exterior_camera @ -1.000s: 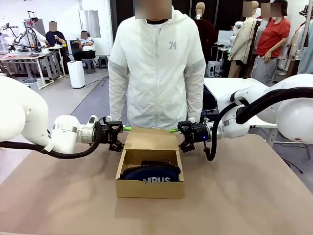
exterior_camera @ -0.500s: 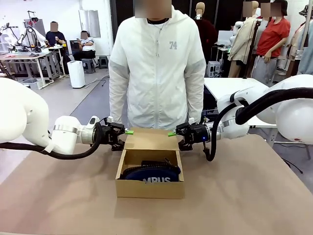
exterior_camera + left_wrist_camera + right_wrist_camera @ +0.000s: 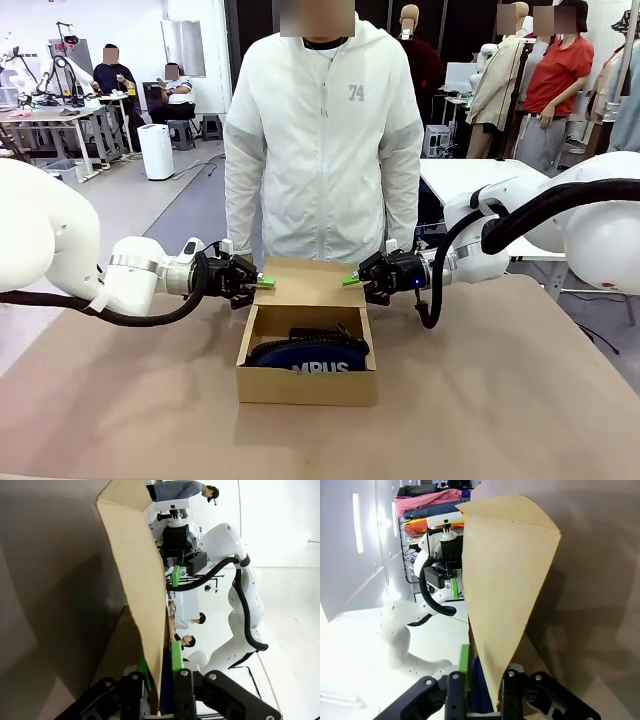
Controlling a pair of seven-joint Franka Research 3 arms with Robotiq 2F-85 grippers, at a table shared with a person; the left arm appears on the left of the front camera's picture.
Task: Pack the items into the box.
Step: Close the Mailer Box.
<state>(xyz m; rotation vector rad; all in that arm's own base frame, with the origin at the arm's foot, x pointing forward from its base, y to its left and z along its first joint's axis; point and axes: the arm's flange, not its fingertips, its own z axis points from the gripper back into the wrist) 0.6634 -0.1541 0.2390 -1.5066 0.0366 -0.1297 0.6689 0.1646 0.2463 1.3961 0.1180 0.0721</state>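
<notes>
The brown cardboard box (image 3: 305, 385) stands open in the middle of the table, its flap lid (image 3: 306, 283) raised at the back. Inside lies the navy pouch (image 3: 308, 355) with white lettering, and a black item (image 3: 322, 335) rests behind it. My left gripper (image 3: 262, 283) pinches the flap's left edge and my right gripper (image 3: 350, 281) pinches its right edge. In the left wrist view the flap (image 3: 135, 580) runs between the green pads of the left gripper (image 3: 160, 662). The right wrist view shows the flap (image 3: 505, 570) clamped in the right gripper (image 3: 487, 672).
A person in a white jacket (image 3: 322, 140) stands right behind the box at the far edge, arms hanging down. The brown tabletop (image 3: 500, 400) is bare around the box. Other tables and people are far behind.
Both grippers went from open beside the flap to shut on its side edges. The flap has lifted a little at the back.
</notes>
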